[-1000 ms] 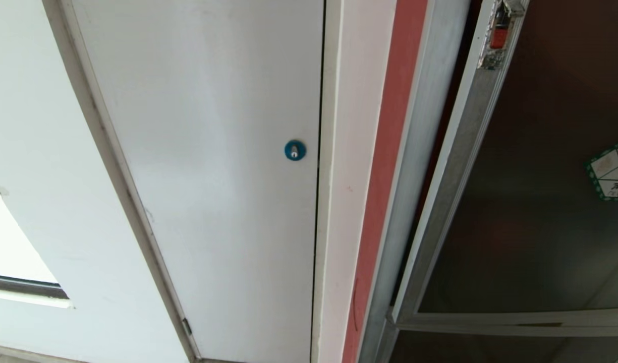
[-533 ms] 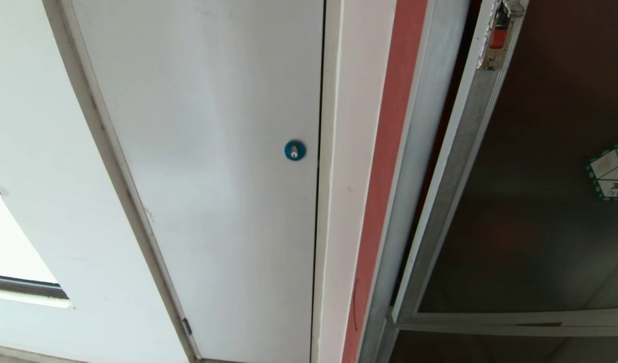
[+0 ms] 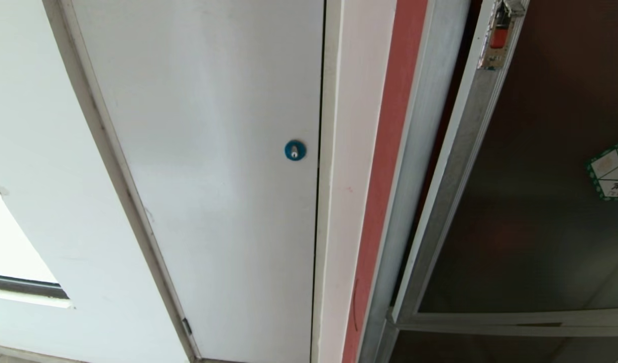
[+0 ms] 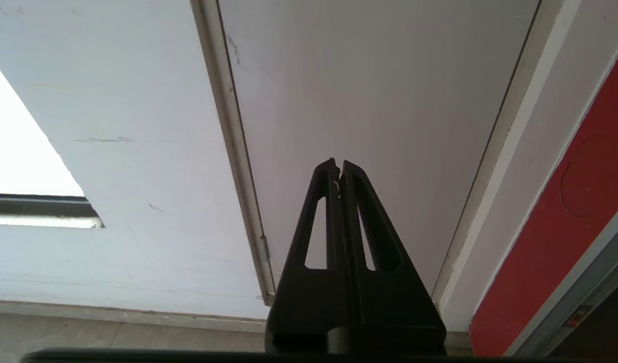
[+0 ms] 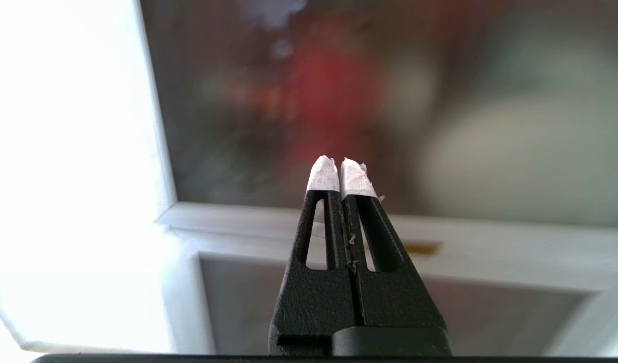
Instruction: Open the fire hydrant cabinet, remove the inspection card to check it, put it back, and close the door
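**A:** How far had you got?

**B:** Nearly through, I judged. The door stood slightly ajar on the cabinet, latch unfastened; no card showed. Your right claw faced the glass pressed together, empty; your left claw, likewise together, faced the white door.

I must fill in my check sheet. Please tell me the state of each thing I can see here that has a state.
door: slightly ajar, red latch at its edge
plain white door: shut
left gripper: shut, empty, before the white door
right gripper: shut, empty, before the dark glass
inspection card: not in view
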`<state>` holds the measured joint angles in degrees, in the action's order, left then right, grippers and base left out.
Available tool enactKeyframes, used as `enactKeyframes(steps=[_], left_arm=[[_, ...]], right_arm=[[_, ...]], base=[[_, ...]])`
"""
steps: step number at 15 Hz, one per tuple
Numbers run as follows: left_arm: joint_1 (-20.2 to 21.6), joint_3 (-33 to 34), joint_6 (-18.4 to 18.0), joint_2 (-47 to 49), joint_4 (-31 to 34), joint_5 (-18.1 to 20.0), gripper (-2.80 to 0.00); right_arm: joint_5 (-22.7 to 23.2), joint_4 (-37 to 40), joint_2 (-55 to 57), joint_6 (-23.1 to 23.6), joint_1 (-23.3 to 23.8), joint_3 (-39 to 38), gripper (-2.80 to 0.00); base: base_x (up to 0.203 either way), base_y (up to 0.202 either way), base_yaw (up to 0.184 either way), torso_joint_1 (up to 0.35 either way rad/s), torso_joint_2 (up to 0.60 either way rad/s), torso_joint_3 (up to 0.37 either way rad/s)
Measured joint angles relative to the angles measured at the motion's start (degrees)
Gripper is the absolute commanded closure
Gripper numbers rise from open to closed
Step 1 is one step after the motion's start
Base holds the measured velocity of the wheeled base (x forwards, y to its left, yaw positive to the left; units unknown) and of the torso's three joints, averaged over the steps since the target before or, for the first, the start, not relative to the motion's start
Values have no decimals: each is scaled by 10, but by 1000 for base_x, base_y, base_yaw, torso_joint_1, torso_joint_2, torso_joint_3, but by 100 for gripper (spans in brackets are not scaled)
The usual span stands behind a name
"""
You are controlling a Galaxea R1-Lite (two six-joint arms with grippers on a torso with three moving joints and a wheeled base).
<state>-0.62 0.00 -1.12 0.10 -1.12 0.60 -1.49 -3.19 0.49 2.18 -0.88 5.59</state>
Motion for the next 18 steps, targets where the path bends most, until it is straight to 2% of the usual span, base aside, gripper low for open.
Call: enactKeyframes(steps=[4, 9, 13, 18], left_arm=[[0, 0, 0, 0, 0, 0, 0], [0, 0, 0, 0, 0, 0, 0], [0, 0, 0, 0, 0, 0, 0], [0, 0, -3, 0, 0, 1, 0]], right_arm=[[5, 7, -5, -2, 0, -50, 0], [6, 30, -5, -4, 0, -55, 0], [4, 28, -5, -46, 0, -56, 0], [4, 28, -5, -48, 0, -56, 0]], base=[[0, 0, 0, 0, 0, 0], [0, 0, 0, 0, 0, 0], [0, 0, 0, 0, 0, 0], [0, 0, 0, 0, 0, 0]])
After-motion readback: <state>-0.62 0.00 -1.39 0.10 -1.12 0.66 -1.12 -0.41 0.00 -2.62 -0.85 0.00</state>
